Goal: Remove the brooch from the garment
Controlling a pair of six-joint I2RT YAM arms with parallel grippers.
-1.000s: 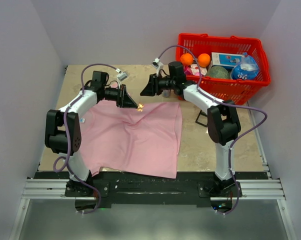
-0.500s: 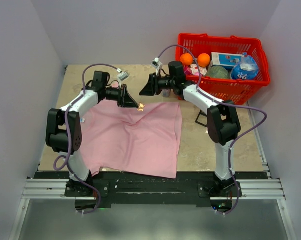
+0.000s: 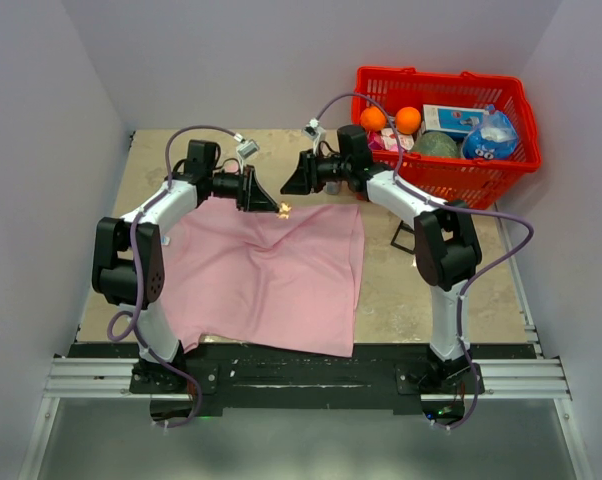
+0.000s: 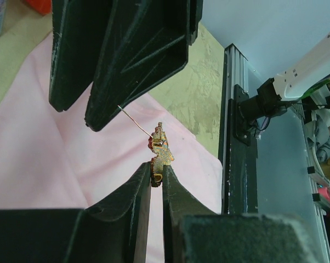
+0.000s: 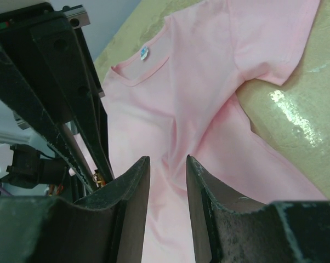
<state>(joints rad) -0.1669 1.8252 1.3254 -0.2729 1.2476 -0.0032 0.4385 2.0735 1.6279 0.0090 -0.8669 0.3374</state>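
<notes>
- Left end effector [image 4: 157, 178] is clamped on the tiny golden irregular metal brooch [image 4: 160, 150], held above the large soft pink fabric garment [image 4: 50, 159]; its bare pin slants up toward the right end effector [image 5: 168, 167], whose fingers stand slightly apart, empty
- The garment's small white-and-blue patch [image 5: 144, 53] carries print too small to read

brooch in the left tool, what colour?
Golden, with a small reddish speck. The brooch shows best in the left wrist view, pinched in the left tool.
</notes>
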